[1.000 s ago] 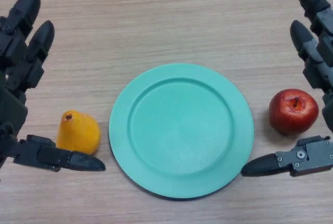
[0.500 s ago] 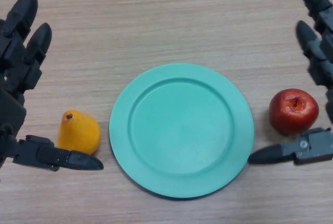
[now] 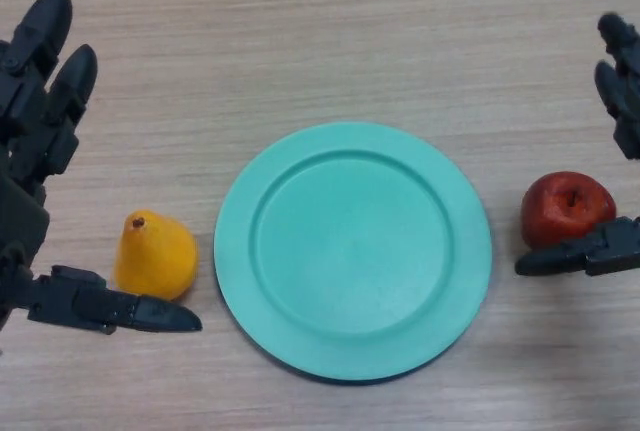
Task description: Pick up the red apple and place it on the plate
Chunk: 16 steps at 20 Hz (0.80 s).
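Note:
The red apple (image 3: 565, 208) rests on the table right of the teal plate (image 3: 352, 249), which holds nothing. My right hand (image 3: 622, 111) reaches in at the right edge, open. Its fingers stand beyond the apple and its thumb (image 3: 580, 254) lies along the apple's near side, covering the lower edge. I cannot tell if the thumb touches it. My left hand (image 3: 35, 151) is open at the left edge, its thumb (image 3: 115, 309) stretched out just in front of a yellow pear.
The yellow pear (image 3: 153, 257) stands between the left hand and the plate's left rim. Everything sits on a light wooden tabletop (image 3: 330, 31).
My right hand has slid to the right, toward the view's edge, and its thumb has come down over the apple's near side. The left hand, the pear and the plate barely moved.

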{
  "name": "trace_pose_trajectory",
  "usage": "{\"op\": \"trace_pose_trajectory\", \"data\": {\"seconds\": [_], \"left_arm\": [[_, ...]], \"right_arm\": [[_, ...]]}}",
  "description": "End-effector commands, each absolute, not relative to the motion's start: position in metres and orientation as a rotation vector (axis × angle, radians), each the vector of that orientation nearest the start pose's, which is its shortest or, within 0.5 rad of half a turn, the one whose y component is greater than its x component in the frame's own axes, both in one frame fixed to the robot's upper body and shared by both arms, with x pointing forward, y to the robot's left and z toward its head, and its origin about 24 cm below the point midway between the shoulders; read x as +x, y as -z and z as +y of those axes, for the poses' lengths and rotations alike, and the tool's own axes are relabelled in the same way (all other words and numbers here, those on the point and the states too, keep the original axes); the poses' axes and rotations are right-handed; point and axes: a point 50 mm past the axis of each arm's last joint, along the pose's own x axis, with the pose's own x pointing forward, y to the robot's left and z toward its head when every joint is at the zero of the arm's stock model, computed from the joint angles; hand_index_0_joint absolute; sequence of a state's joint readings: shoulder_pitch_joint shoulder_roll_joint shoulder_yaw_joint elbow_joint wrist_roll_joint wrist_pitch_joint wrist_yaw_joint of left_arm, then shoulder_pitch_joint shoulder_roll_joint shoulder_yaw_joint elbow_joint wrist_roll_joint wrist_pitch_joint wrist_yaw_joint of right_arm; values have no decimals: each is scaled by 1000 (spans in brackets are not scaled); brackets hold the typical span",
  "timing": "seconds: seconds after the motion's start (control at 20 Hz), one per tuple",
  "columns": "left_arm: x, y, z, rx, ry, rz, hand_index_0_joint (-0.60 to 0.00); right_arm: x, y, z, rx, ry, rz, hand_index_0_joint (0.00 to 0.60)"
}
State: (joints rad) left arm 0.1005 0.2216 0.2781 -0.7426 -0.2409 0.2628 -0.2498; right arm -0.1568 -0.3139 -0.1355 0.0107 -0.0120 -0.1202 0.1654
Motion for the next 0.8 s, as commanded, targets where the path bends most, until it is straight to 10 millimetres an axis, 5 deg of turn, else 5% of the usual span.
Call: {"op": "trace_pose_trajectory", "data": {"seconds": [0.05, 0.25, 0.5, 0.65, 0.8], "left_arm": [[181, -206, 209, 242, 85, -622, 0], [176, -208, 212, 246, 60, -641, 0], [171, -208, 216, 250, 28, -653, 0], [168, -208, 222, 248, 11, -658, 0], [167, -206, 225, 248, -3, -668, 0]], "right_arm": [[285, -141, -238, -440, -12, -464, 0], [301, -116, -246, -402, -30, -360, 0], [307, -96, -249, -520, 44, -256, 597], [305, -106, -247, -570, 78, -285, 600], [296, -129, -220, -390, 13, -318, 600]]}}
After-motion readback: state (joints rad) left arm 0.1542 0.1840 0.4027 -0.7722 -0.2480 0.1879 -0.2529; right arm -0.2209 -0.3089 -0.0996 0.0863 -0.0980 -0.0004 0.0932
